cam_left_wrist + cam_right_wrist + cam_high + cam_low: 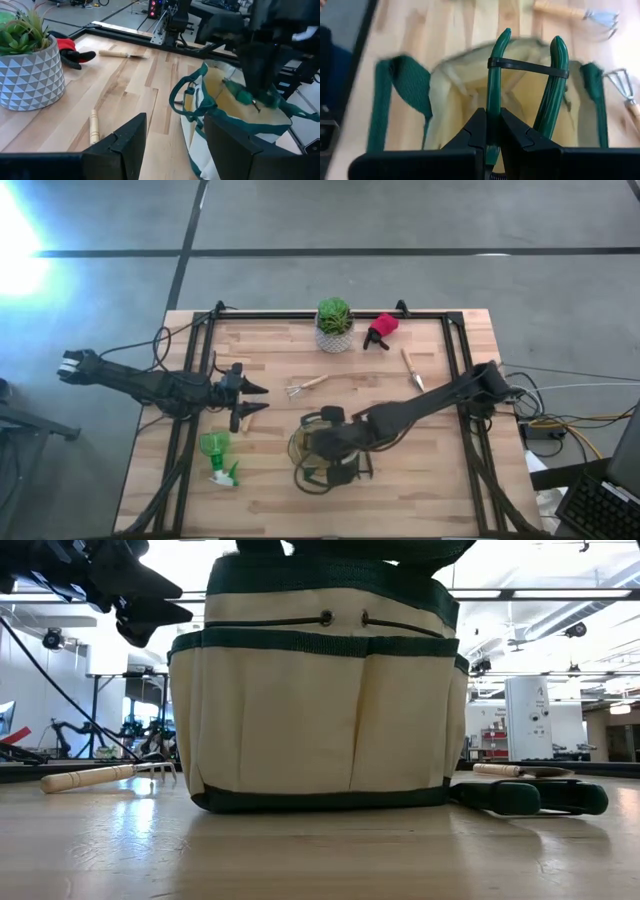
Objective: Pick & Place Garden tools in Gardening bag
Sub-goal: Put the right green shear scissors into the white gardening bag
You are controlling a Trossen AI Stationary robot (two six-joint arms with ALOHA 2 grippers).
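Note:
The cream-and-green gardening bag [322, 452] stands upright on its base on the table, and fills the low view [315, 690]. My right gripper [336, 442] is over its mouth, shut on a green-handled pruner [525, 85] whose two handles are tied by a black band. My left gripper [175, 140] is open and empty left of the bag, above the table. A second pruner [530, 797] lies beside the bag. A wooden-handled fork [307, 385], a trowel [413, 370], a green spray bottle [218, 458] and a red-and-black pair of gloves lie on the table. My right gripper pinches one of the pruner's green handles [493, 107] between its two fingers, near the spring end. The fingers lie along the handle. The pruner is lifted clear of the table, and its handles' free ends point away from the gripper over the bag's open mouth [470, 75].
A potted plant in a white pot [334, 326] stands at the far middle. Another wooden-handled pronged tool [100, 777] lies left of the bag near my left gripper. A black rail frame [190, 380] runs along the table's left, right and far sides.

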